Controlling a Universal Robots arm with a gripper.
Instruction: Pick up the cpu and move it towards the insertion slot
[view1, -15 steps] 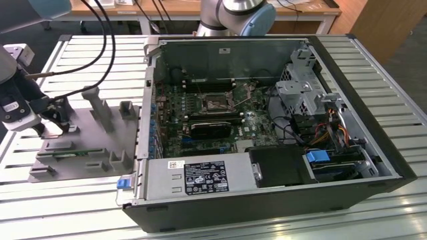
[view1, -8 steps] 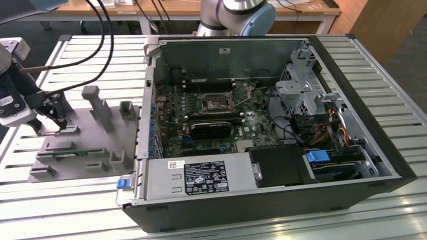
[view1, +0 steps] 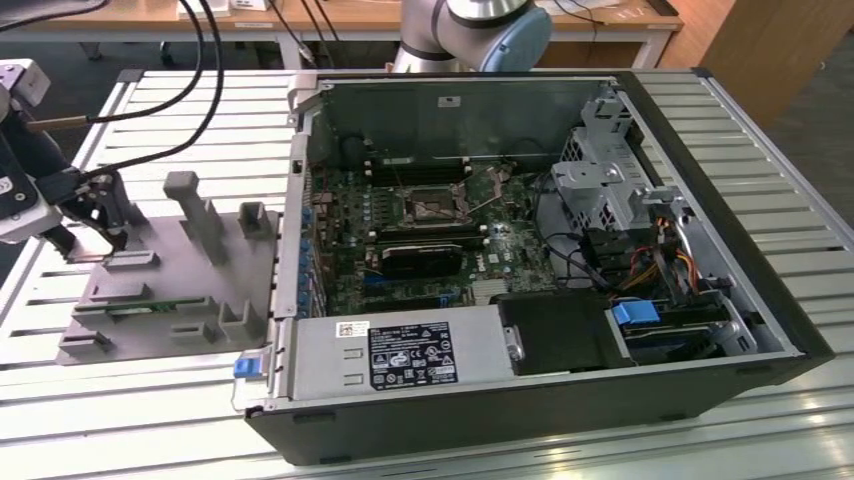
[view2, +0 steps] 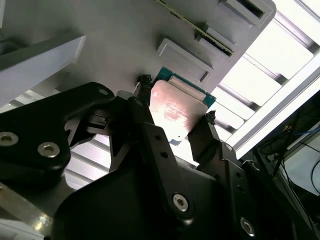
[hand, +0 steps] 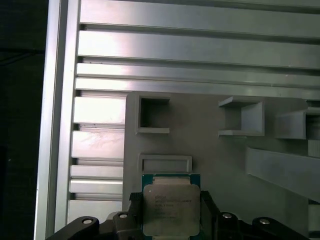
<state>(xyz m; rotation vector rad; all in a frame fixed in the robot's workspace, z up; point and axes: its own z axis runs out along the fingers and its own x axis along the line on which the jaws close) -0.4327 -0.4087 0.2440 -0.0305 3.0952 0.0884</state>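
The cpu (hand: 171, 210) is a small square chip with a silvery top and a green rim. It sits between my gripper's two black fingers, seen in both wrist views. My gripper (view2: 177, 99) is shut on the cpu (view2: 175, 112), one finger against each of two opposite edges, just above the grey plastic fixture (hand: 210, 150). In the exterior view my gripper (view1: 94, 235) hangs over the fixture (view1: 200, 260) at the exterior view's left. The insertion slot (view1: 434, 205), a metal-framed socket on the green board, lies inside the open computer case, well to the exterior view's right of the gripper.
Upright grey posts (view1: 187, 200) rise from the fixture close to the gripper. A green-edged memory stick (view1: 147, 305) lies in the fixture. The case wall (view1: 296, 200) stands between fixture and board. A black heatsink block (view1: 420, 258) sits just below the socket. Cables (view1: 200, 60) hang overhead.
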